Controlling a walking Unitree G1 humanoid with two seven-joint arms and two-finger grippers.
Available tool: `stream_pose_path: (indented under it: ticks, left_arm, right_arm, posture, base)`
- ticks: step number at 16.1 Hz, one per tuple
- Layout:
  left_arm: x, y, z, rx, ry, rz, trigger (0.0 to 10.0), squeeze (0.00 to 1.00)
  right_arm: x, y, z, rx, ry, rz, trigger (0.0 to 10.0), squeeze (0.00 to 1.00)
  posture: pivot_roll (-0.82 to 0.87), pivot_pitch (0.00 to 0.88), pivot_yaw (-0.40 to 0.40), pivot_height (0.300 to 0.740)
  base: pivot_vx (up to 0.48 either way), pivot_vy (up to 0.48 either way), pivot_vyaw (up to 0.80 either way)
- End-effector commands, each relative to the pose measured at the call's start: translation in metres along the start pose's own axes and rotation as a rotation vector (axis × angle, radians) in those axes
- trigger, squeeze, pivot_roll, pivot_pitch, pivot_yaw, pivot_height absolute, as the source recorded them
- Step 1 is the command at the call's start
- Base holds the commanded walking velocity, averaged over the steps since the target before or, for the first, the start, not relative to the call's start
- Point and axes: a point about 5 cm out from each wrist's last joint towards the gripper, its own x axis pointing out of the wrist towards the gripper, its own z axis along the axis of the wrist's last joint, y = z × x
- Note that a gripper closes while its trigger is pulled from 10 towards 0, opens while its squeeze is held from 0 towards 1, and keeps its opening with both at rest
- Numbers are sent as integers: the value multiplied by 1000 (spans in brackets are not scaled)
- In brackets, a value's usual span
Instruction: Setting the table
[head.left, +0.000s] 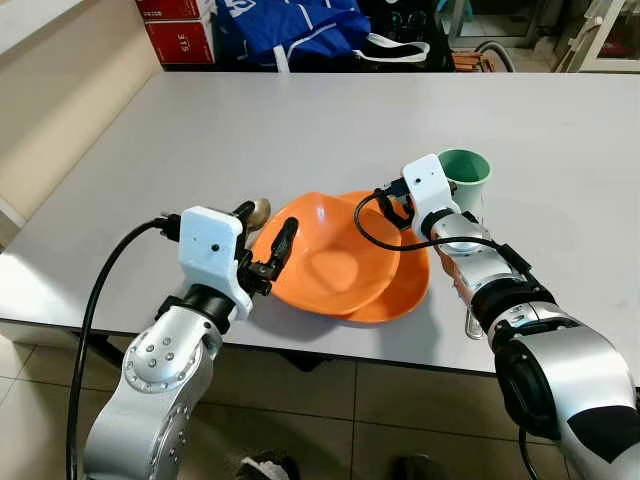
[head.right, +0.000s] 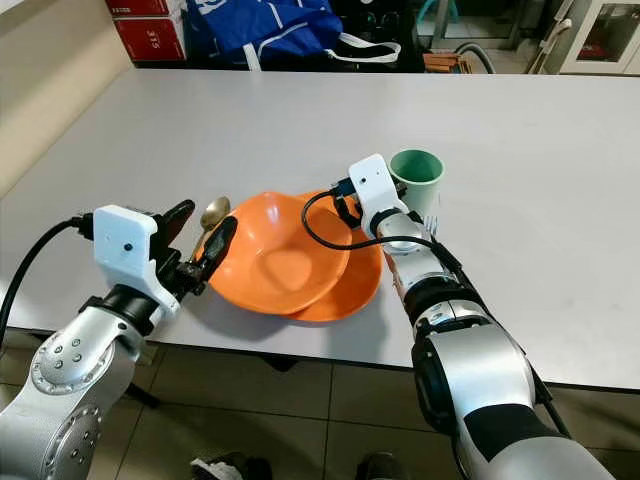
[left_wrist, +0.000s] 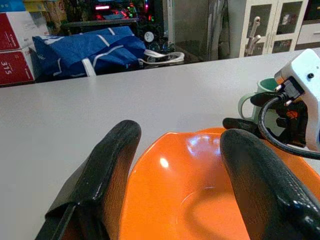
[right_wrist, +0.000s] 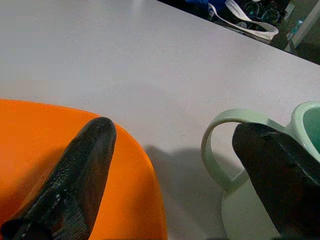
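Left eye view: spread left hand (head.left: 268, 240) in the air by bowl's left edge; right hand (head.left: 396, 205) spread beside mug (head.left: 464, 177). Next: pinching rim.

— What's beyond the grey table (head.left: 250, 120)?
— A blue bag (head.left: 290, 25) and red boxes (head.left: 180, 25) against the far edge, white cabinets (left_wrist: 260, 25) behind.
— And underneath?
— Beige tiled floor (head.left: 330, 410); a cream wall (head.left: 60, 90) on the left.
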Motion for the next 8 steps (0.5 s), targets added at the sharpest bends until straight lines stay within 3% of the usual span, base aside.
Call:
stream_pose_path:
  ticks: [1, 8]
  left_arm:
    - [0, 4, -1, 11, 14, 15, 10000, 0]
    - [0, 3, -2, 17, 16, 14, 10000, 0]
  right_arm:
    - [0, -2, 1, 18, -5, -15, 10000, 1000]
    - [1, -4, 7, -4, -34, -20, 10000, 1000]
  posture:
    - [0, 84, 93, 740]
    - [-2, 85, 90, 740]
  base:
    - [0, 0, 0]
    - [0, 0, 0]
